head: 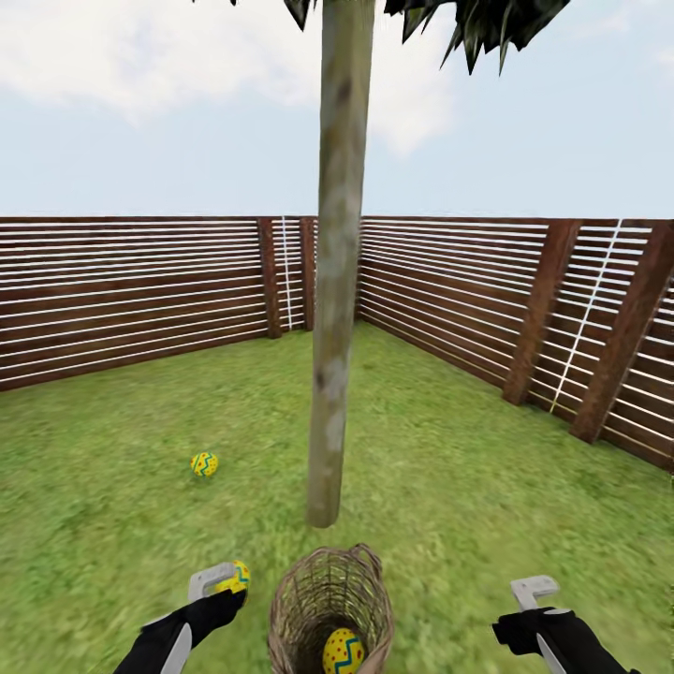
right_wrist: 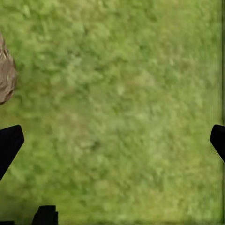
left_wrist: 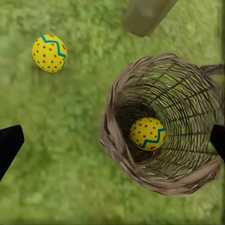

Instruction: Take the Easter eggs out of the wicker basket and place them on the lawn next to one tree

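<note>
The wicker basket [head: 292, 599] stands upright on the lawn [head: 449, 487] just in front of the pale tree trunk [head: 333, 374]. One Easter egg [head: 343, 652] lies at the basket's bottom. A second egg [head: 204, 463] rests on the grass left of the trunk. A third egg [head: 236, 577] lies on the grass by my left gripper [head: 212, 580]. In the left wrist view that gripper [left_wrist: 115, 138] is open and empty above the basket rim [left_wrist: 112, 108], with the egg inside [left_wrist: 147, 133], the grass egg [left_wrist: 49, 53] and the trunk base [left_wrist: 145, 16] below. My right gripper [head: 534, 592] hangs open over bare grass.
A brown slat fence [head: 131, 300] encloses the corner behind the tree, running along the left and the right [head: 524, 318]. Open grass spreads on both sides of the trunk. In the right wrist view the basket's edge [right_wrist: 5, 75] shows beside the open right gripper [right_wrist: 115, 138].
</note>
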